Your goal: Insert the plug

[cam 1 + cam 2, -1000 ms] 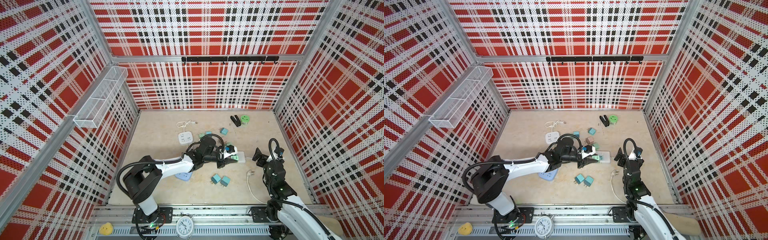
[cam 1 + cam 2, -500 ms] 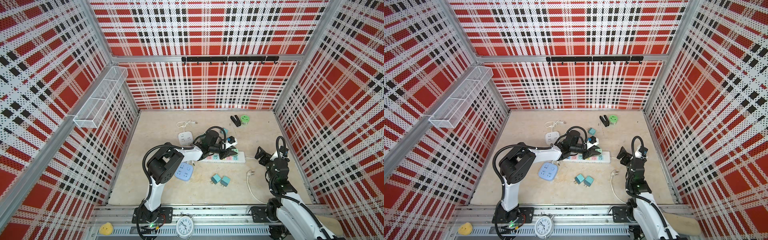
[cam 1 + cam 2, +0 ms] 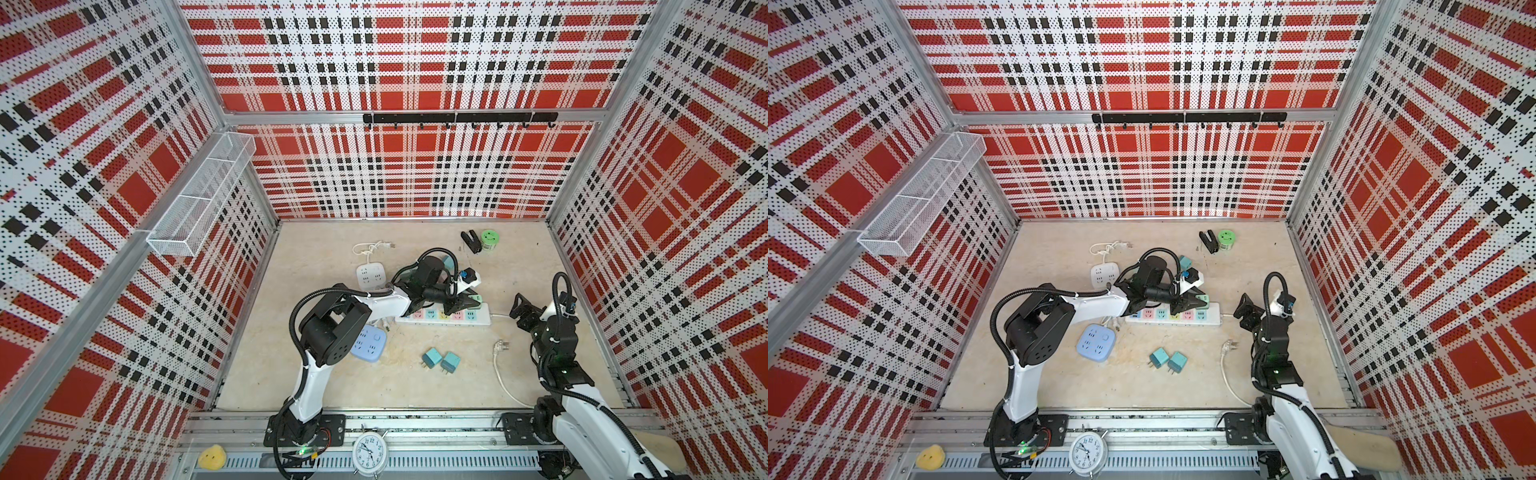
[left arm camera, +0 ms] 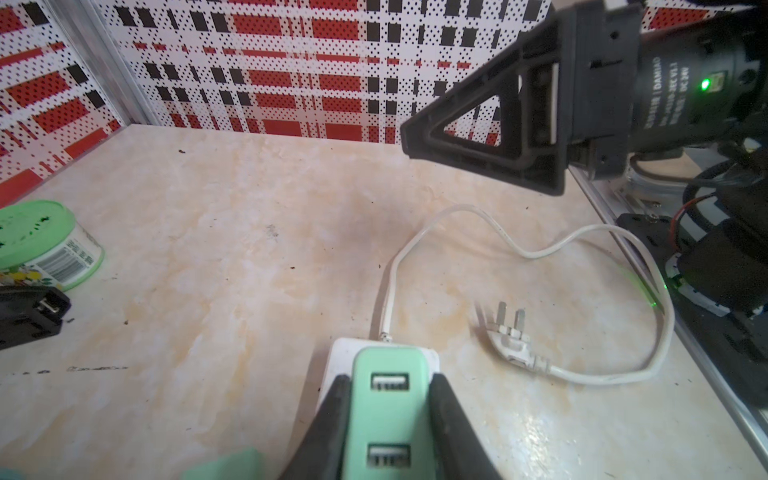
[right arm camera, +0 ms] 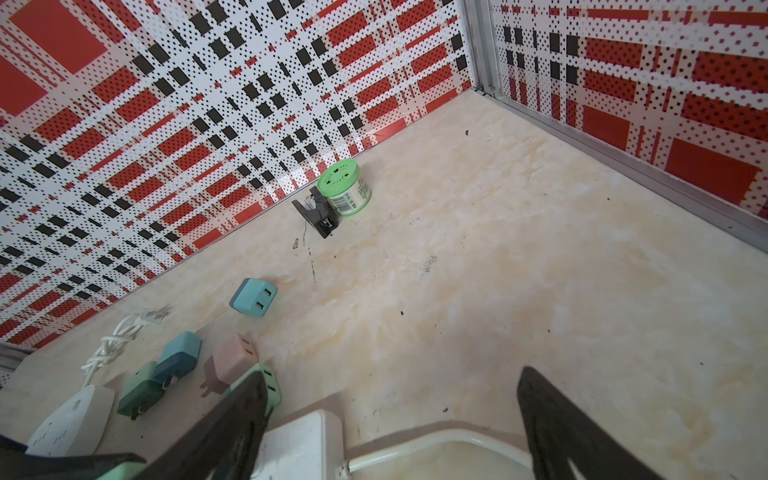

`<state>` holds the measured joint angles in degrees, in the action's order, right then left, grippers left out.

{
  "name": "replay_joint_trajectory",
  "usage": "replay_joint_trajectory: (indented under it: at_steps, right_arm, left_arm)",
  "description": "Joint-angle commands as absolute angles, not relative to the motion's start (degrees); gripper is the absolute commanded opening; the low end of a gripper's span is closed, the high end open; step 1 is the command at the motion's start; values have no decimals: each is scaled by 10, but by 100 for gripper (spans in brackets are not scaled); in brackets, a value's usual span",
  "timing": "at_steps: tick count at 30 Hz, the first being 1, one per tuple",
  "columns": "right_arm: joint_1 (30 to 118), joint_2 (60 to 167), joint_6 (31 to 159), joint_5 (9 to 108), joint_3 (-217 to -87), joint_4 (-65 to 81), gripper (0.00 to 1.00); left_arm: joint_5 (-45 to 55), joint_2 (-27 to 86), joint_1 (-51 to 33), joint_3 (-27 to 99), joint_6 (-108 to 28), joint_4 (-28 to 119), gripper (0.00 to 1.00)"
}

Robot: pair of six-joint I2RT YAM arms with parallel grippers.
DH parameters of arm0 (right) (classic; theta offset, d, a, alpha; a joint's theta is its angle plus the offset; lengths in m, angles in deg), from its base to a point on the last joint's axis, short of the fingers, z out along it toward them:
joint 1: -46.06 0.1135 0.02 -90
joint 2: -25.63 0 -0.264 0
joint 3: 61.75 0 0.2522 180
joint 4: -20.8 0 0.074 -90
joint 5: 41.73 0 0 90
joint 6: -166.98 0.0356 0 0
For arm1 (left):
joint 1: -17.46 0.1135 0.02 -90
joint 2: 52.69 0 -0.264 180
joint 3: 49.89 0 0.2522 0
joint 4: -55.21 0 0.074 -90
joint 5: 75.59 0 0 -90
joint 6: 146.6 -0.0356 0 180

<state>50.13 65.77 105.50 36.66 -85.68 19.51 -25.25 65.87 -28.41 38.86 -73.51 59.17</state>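
One mint plug is the thing that matters, and it is pinched between the black fingers of the left claw, with its two USB slots facing the wrist camera. It hangs over the cord end of the white strip, which lies flat on the worktop. In a top view the plug shows just past the strip's far edge, beside the last blue socket. Every coloured socket that can be seen looks empty. The prongs are hidden in every view, so I cannot tell whether they touch the strip.

The pick-up looks done and the carry to the strip nearly so, but I judge that the insertion itself is not yet made. What is left is to line the prongs up with a socket, press down until the body sits flush, then let go.

The right claw is spread wide and holds nothing. It hovers near the strip's cord end, with the cord below it, and it is apart from the strip in both top views. It may be placed to steady the strip. Two teal spare plugs lie loose nearer the front, apart from the strip.
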Motion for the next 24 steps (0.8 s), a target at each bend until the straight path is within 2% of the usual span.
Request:
replay_joint_trajectory:
  at_steps: [1,5,9,12,19,24]
  right_arm:
    - [500,680,1096,374,-902,146,83]
    - [500,750,1138,446,-919,169,78]
    - [515,815,1127,516,-965,175,65]
    - [553,869,1094,509,-1036,119,57]
    - [692,1041,1040,485,-1220,35,51]
    - [759,1194,1014,496,-1369,-21,43]
  left_arm:
    - [-230,656,-315,375,-736,587,0]
    - [-222,681,-318,390,-693,605,0]
    - [-210,645,-320,344,-688,653,0]
    - [-195,583,-320,296,-695,665,0]
    - [-120,404,-303,114,-696,700,0]
    - [-60,296,-288,2,-689,713,0]
